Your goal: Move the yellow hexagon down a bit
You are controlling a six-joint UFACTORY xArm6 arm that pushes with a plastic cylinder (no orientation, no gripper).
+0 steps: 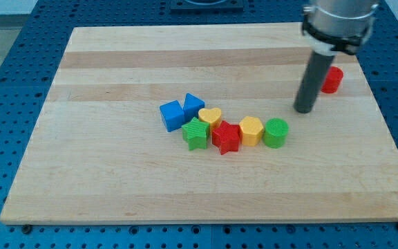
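Note:
The yellow hexagon [251, 130] lies on the wooden board near its middle, in a curved row of blocks. It touches a red star [226, 137] on its left and a green cylinder [276, 133] on its right. My tip [304, 110] rests on the board above and to the right of the green cylinder, apart from it, and roughly 80 pixels up and right of the yellow hexagon.
Left along the row lie a yellow heart [211, 116], a green star [196, 133] and two blue blocks [172, 115] [193, 106]. A red cylinder [332, 79] sits behind the rod at the right. The board's edge [199, 220] runs along the view's bottom.

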